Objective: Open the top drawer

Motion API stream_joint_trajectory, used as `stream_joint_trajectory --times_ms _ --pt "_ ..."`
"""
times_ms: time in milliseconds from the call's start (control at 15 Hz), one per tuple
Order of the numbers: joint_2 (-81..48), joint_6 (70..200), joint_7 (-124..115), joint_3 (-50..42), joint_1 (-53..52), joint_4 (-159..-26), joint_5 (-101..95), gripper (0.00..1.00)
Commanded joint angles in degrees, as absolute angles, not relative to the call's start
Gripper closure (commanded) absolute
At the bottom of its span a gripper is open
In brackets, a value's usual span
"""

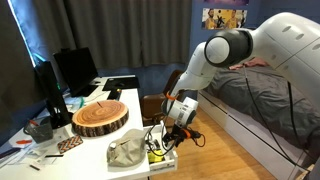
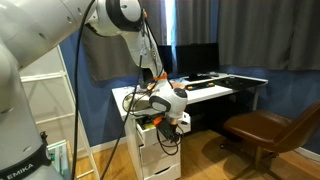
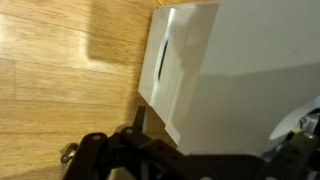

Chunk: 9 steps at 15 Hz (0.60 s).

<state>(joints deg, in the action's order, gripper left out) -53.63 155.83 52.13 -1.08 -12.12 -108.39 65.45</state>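
Beside the wooden slab (image 1: 100, 117), the top drawer (image 1: 166, 160) looks light, rigid, best pulled by its front lip; the pincer is fully open.

An exterior view looked from just above the desk (image 1: 95, 148), along its top toward the bed (image 1: 250, 100), with the arm (image 1: 285, 45) reaching in from the upper right. An exterior view stood close beside the arm (image 2: 30, 60), facing the desk's end and the chair (image 2: 265, 130). Both shared the desk and the gripper (image 1: 176, 128). The wrist view looked down at close range on the white drawer unit (image 3: 230, 70) and the wooden floor (image 3: 60, 90).
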Motion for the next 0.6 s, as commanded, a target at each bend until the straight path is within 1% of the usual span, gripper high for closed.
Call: stream_joint_trajectory --times_ms 0,267,400,533 --pt "-53.9 165.2 45.0 -1.9 -12.7 -110.7 54.5 0.00" --pt "-52.7 174.2 33.3 -1.3 -12.8 -111.3 41.4 0.00" --pt "-51.4 176.5 26.1 -3.0 -13.5 -112.2 32.2 0.00" --pt "-50.1 177.6 20.0 -1.8 -11.3 -112.3 23.6 0.00"
